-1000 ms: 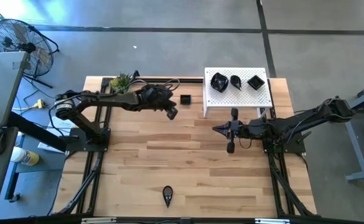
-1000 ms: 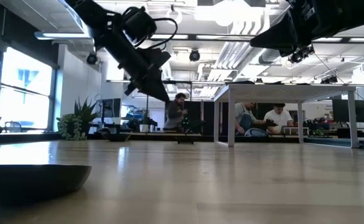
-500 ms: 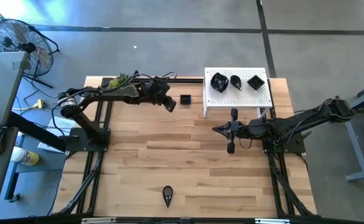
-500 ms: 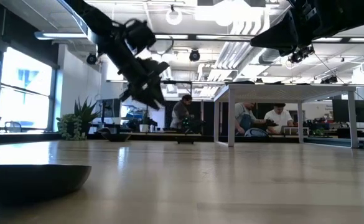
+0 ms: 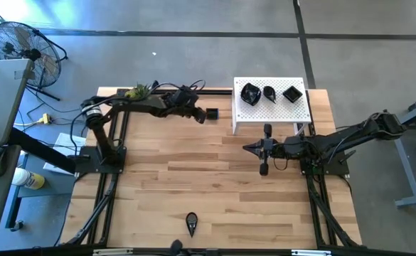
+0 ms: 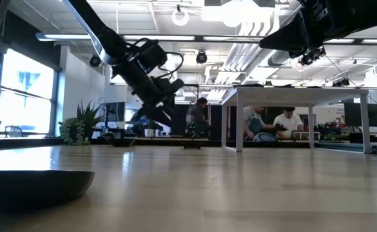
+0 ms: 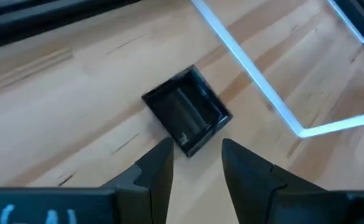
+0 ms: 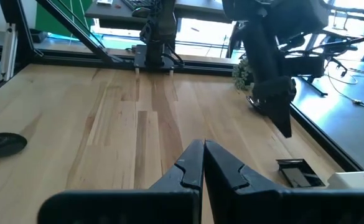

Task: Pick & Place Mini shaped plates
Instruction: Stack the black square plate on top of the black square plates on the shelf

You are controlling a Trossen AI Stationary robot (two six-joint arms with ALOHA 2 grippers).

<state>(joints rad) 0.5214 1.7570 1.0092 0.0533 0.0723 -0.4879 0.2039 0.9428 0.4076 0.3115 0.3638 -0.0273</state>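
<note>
Black and glossy, the square mini plate (image 7: 188,117) is lying at the counter's (image 5: 215,185) far edge, left of the white perforated platform (image 5: 272,107). Left end effector (image 7: 197,163) is hovering open above it; straddle opposite rims squarely. Right end effector (image 8: 203,163) is waiting closed mid-counter.

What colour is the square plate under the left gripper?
Glossy black. The square plate shows best in the left wrist view, on the pale wood just ahead of the left gripper.
</note>
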